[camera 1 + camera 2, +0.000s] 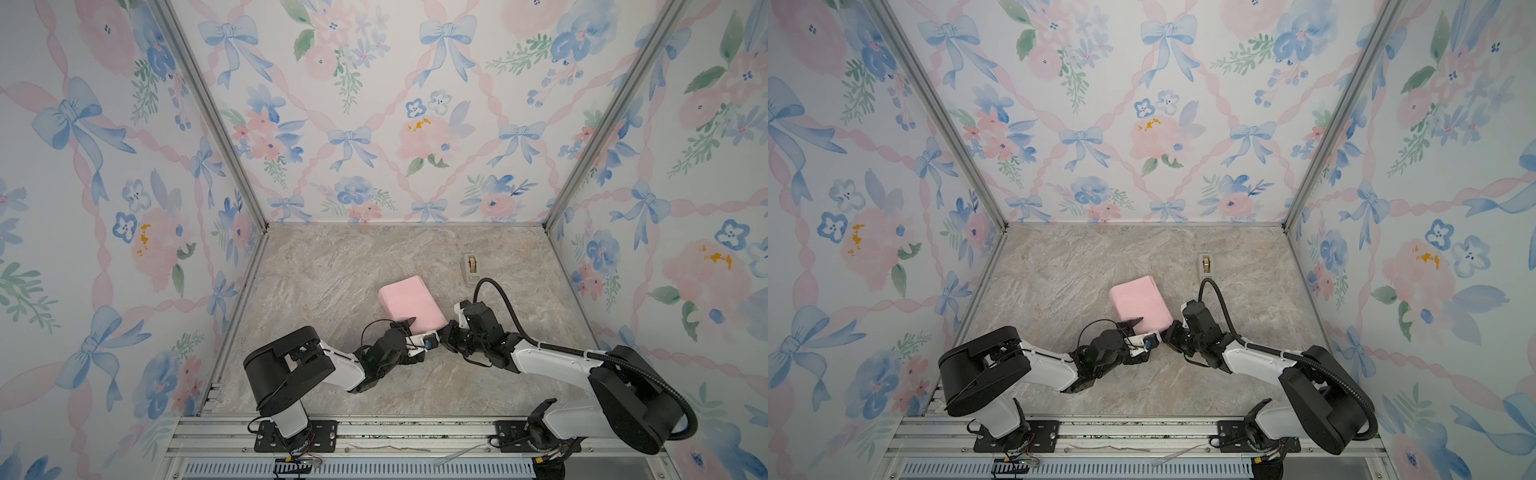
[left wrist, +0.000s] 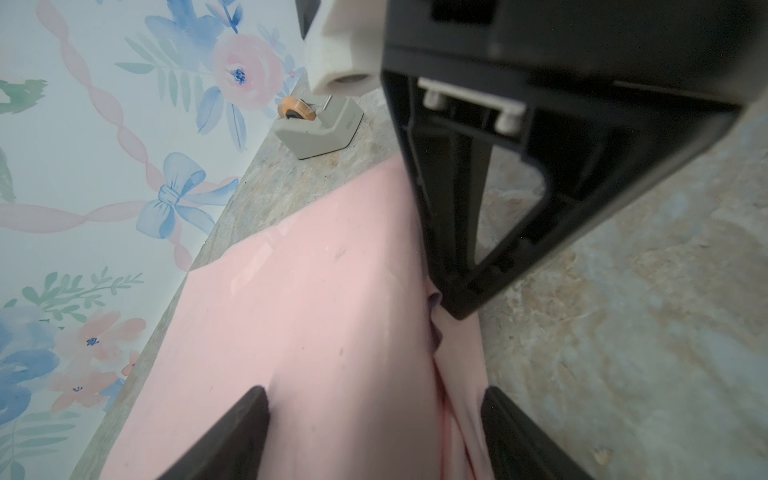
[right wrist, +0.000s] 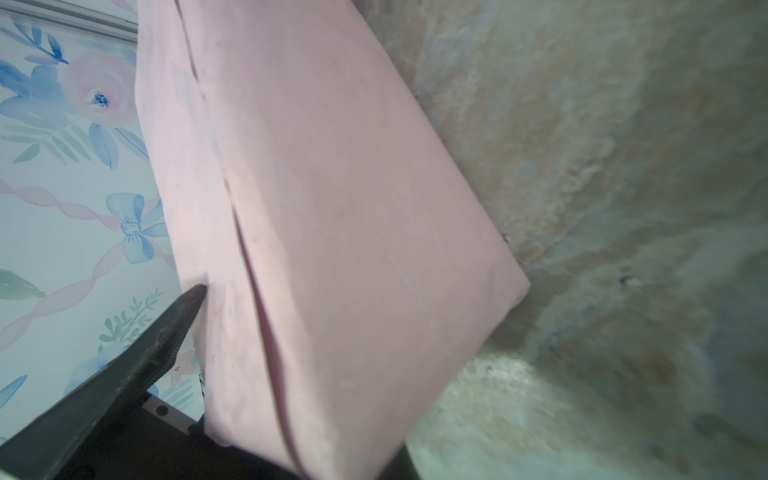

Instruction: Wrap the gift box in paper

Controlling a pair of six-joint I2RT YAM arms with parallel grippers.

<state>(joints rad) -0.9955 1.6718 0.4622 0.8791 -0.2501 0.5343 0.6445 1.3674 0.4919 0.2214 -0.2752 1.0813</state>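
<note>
Marble table. The paper, pink side out, sits folded as a parcel mid-table, slightly right (gift box not visible). Left gripper fingers spread astride its near end. Right gripper pinches the near-right corner. Tape dispenser far right.

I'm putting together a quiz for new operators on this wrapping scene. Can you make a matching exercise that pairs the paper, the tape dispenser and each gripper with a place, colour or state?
Things:
1. paper
2. tape dispenser
3. left gripper
4. right gripper

Descriptions:
A. closed, pinching the sheet's edge
B. pale pink outside, folded into a parcel
C. standing alone toward the far right of the table
D. jaws apart, with the pink sheet between them

Pairs: 1-B, 2-C, 3-D, 4-A
</note>
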